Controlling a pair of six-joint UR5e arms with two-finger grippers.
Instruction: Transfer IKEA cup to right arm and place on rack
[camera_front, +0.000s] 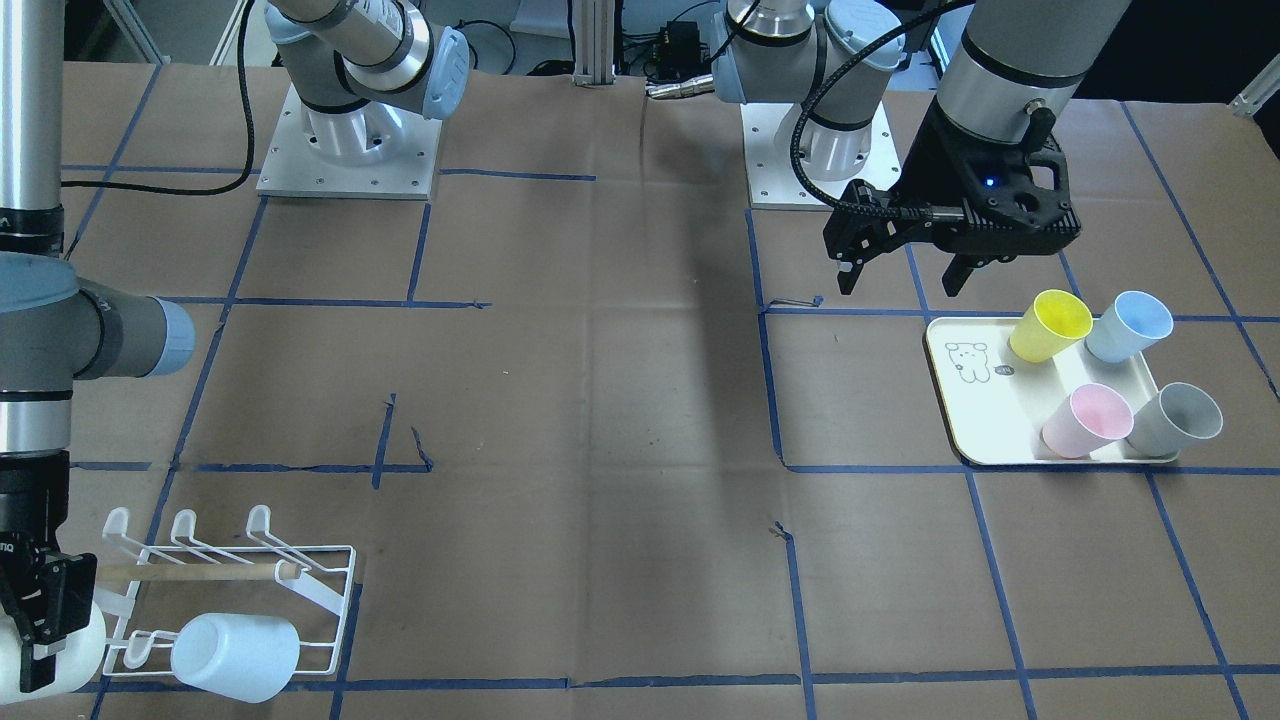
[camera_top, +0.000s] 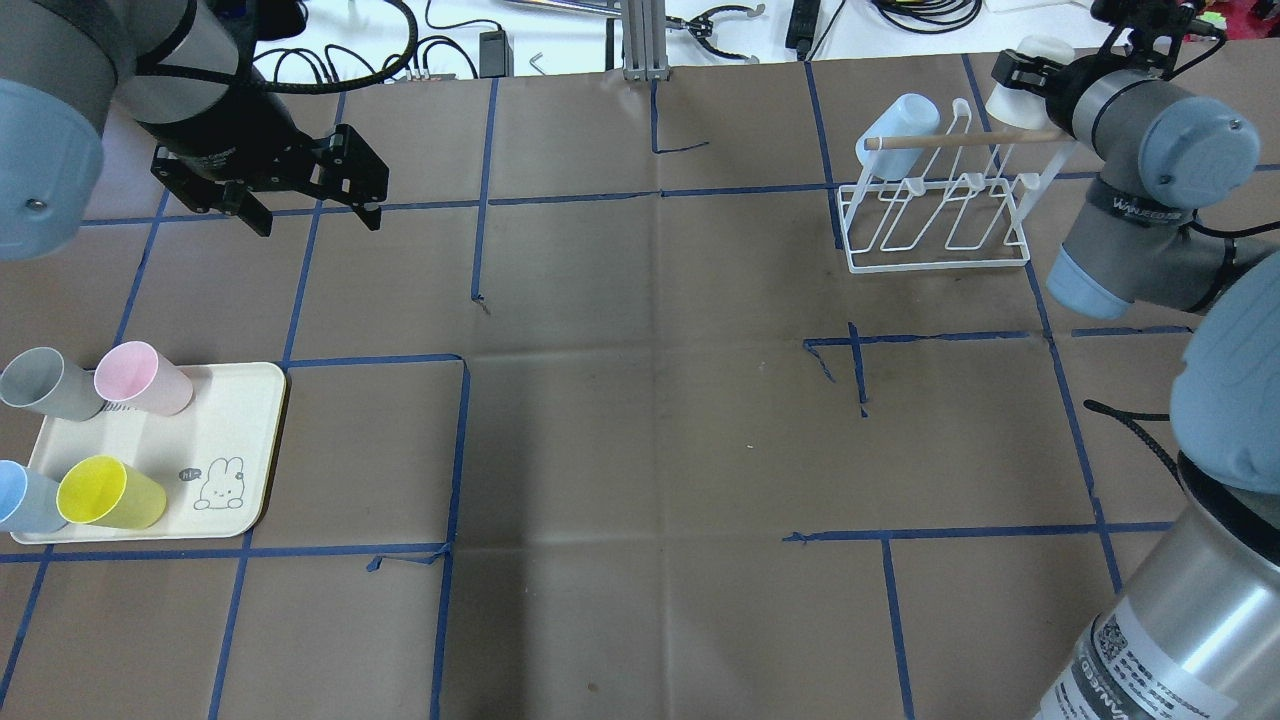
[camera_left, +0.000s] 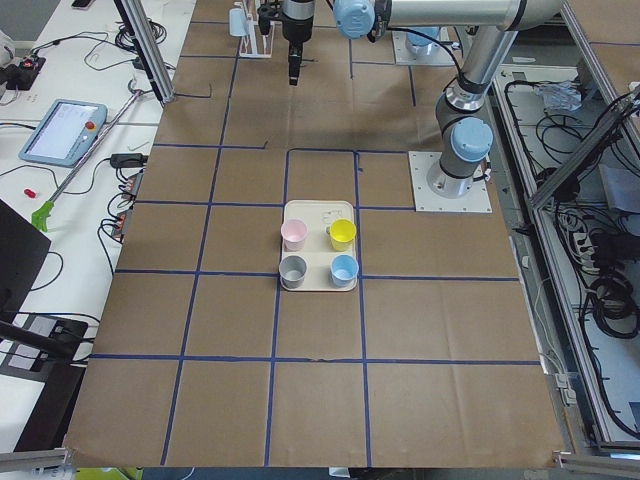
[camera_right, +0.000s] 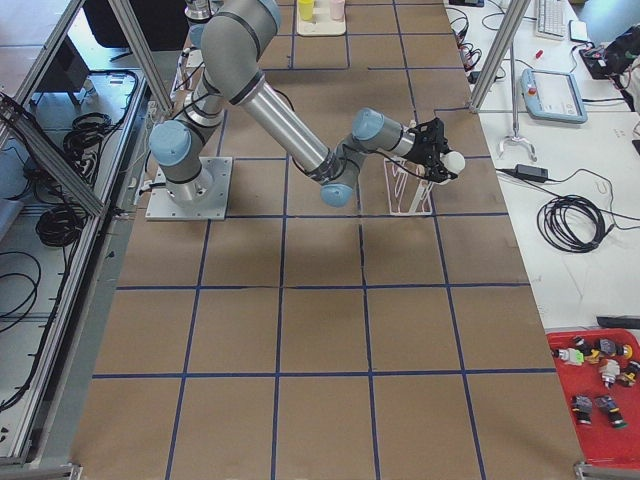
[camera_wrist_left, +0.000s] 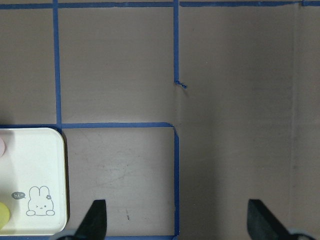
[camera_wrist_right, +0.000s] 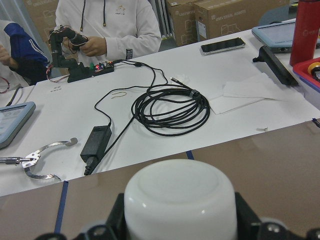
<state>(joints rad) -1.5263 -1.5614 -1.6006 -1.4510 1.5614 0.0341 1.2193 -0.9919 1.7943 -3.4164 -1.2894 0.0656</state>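
Seen from the front, looked down on a brown paper surface (camera_front: 600, 400) gridded with blue tape (camera_front: 772, 400). Found the right gripper (camera_front: 45, 640) at the lower left, jaws closed on a white cup (camera_front: 88, 655) just beside the end of the rack (camera_front: 240, 585), a pale cup (camera_front: 235, 655) already hung on a prong there. Found the left gripper (camera_front: 900, 278) hovering, jaws spread wide and empty, near a cream tray (camera_front: 985, 425) bearing a yellow cup (camera_front: 1050, 325), a blue cup (camera_front: 1128, 325), a pink cup (camera_front: 1088, 420) and a grey cup (camera_front: 1175, 420). From overhead, placed the white cup by the tip of the rack's wooden dowel (camera_top: 960, 140), lengthwise roughly up the picture, black jaws banding its middle. From the right-hand end, made out the right arm (camera_right: 285, 120) stretched to the rack, past aluminium framing (camera_right: 130, 40), loose cables (camera_right: 575, 215) and a red bin (camera_right: 600, 385) of small parts. Through the left wrist, saw only wide, empty jaw tips over tape and a tray corner. Through the right wrist, saw the cup's closed base uppermost, long axis up the frame, mouth out of sight; beyond, a white side surface (camera_wrist_right: 240, 125) with a coiled cable (camera_wrist_right: 170, 107), a phone (camera_wrist_right: 222, 46), cardboard boxes (camera_wrist_right: 225, 15) and two people (camera_wrist_right: 107, 25).
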